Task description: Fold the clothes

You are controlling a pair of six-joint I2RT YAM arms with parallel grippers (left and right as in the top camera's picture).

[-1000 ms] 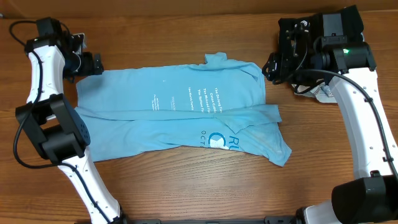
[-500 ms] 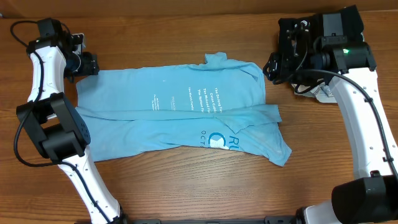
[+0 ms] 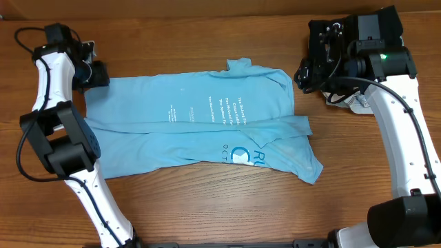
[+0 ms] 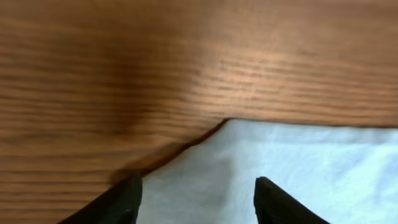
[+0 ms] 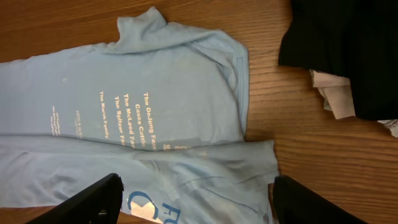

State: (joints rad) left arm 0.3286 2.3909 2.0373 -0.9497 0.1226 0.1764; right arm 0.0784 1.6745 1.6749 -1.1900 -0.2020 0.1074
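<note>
The T-shirt [image 3: 200, 127] lies flat on the worktop [image 3: 207, 213], its long axis running from one arm to the other. The left fingers [image 4: 121, 202] stand spread astride the shirt's far left corner, with fabric between them but not pinched. The right fingers [image 5: 93, 199], spread wide, hover just off the shirt's opposite end, so the left arm is nearer.

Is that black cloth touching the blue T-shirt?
Apart. The right wrist view shows bare table between the blue T-shirt and the black cloth.
</note>
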